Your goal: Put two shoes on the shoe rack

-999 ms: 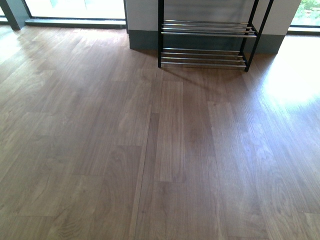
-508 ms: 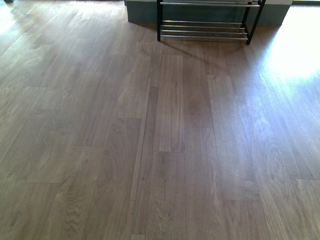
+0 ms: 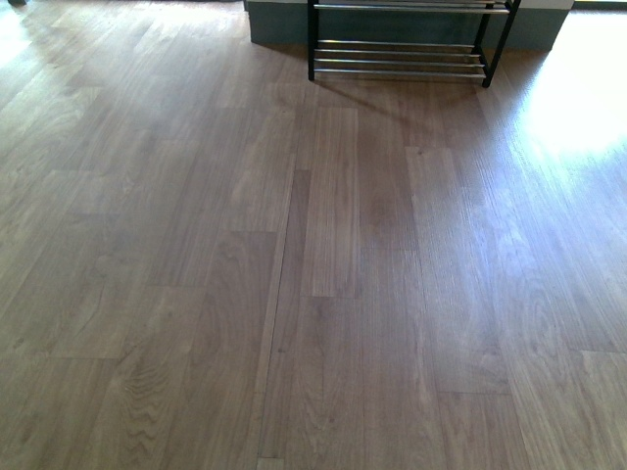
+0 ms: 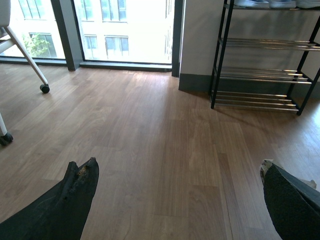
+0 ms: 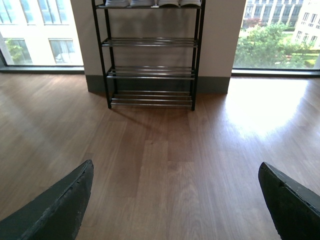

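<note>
While both the left gripper (image 4: 175, 200) and right gripper (image 5: 175, 200) are held spread and empty, the shoe rack (image 5: 150, 55), shoes (image 5: 152, 3) on top, is seen ahead across bare wood floor (image 3: 333, 294).

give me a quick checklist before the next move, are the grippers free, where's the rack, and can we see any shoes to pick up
1. Left gripper open and holding nothing: ok.
2. Right gripper open and holding nothing: ok.
3. Shoe rack in sight, standing against the wall ahead: ok.
4. Lower rack shelves free of shoes: ok.
5. Shoes already on the top shelf; which ones: cannot tell.
6. Any shoe on the floor to pick up: not ok, none in view.
</note>
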`<control>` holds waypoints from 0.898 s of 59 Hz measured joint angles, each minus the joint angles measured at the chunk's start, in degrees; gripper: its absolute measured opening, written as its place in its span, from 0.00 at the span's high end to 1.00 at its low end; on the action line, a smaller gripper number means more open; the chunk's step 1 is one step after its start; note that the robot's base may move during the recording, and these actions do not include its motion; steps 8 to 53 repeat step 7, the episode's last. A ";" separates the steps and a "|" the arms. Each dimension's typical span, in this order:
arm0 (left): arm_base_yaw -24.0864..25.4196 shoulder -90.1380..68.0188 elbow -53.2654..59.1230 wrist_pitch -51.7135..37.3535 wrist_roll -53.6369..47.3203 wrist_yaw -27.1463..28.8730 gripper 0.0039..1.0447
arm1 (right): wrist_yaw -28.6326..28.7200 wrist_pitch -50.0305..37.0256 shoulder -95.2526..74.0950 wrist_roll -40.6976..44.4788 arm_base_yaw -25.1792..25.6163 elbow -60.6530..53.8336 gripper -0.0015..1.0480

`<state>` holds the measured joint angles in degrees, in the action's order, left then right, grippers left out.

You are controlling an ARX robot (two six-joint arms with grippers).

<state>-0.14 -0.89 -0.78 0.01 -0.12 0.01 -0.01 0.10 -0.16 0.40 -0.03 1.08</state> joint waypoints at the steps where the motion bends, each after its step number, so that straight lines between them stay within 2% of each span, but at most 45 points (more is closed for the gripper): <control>1: 0.00 0.00 0.00 0.00 0.00 0.00 0.09 | 0.00 0.00 0.00 0.00 0.00 0.00 0.09; 53: 0.00 0.00 0.00 0.00 0.00 0.00 0.09 | 0.00 0.00 0.00 0.00 0.00 0.00 0.09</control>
